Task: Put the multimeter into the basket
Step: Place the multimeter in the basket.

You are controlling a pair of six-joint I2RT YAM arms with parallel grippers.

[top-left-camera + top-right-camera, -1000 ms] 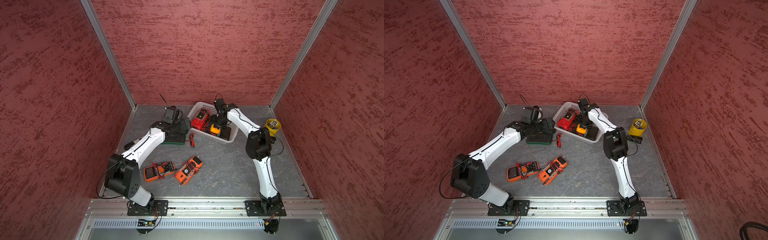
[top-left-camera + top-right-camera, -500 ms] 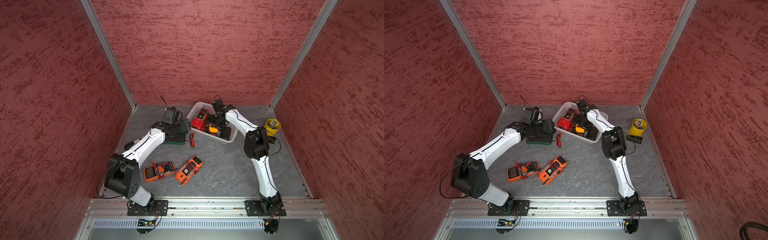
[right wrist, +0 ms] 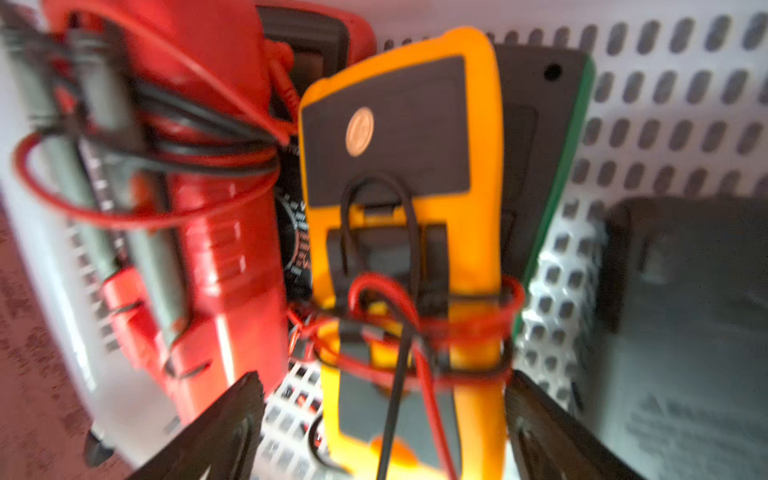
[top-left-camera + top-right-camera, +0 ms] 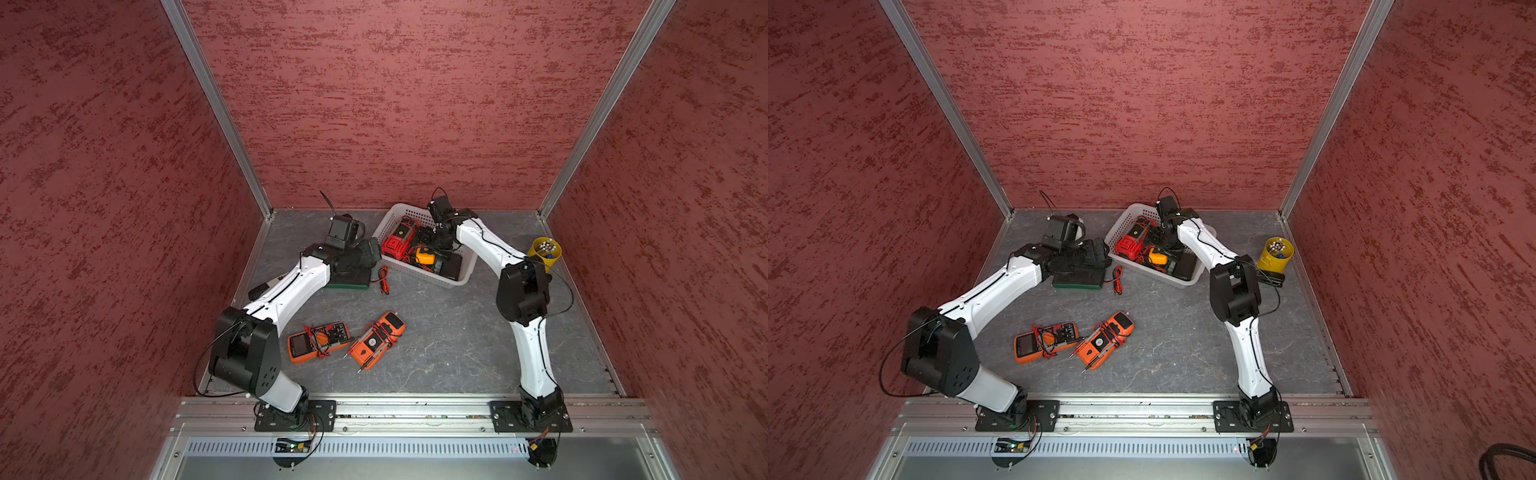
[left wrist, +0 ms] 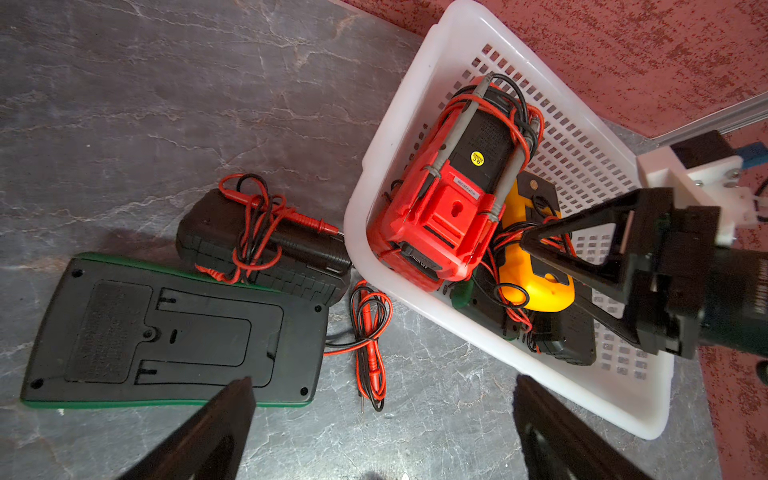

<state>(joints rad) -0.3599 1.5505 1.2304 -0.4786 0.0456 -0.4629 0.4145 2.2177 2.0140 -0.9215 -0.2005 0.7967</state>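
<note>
**Desk:** What sits at the left of the grey table [image 4: 436,332]?

**Photographer:** The left gripper [image 5: 382,384] hangs high above the table, left of centre, jaws spread wide and gripping nothing. Below it a green-edged multimeter [image 5: 166,332] lies face down. A small black multimeter [image 5: 266,257], leads wound round it, sits against its far side. Nearer the front lie an orange multimeter [image 4: 318,343], screen up, and a second orange multimeter [image 4: 376,340] just to its right, at an angle.

**Desk:** And moving right?

**Photographer:** Loose red-and-black test leads [image 5: 370,332] lie on the table, then comes the white basket [image 5: 395,124] at far centre. Inside it a red multimeter [image 5: 449,199] lies back-up on the left. The yellow multimeter [image 3: 482,187] lies to its right, also back-up, on top of a dark green-edged meter [image 3: 536,145].

**Desk:** Does the right gripper have it?

**Photographer:** No. The right gripper [image 3: 382,378] reaches into the basket, its jaws apart on either side of the yellow multimeter's lead-wrapped end. One finger is visibly clear of the meter, though the wrist view is blurred. A yellow cup [image 4: 544,253] stands at the far right.
</note>
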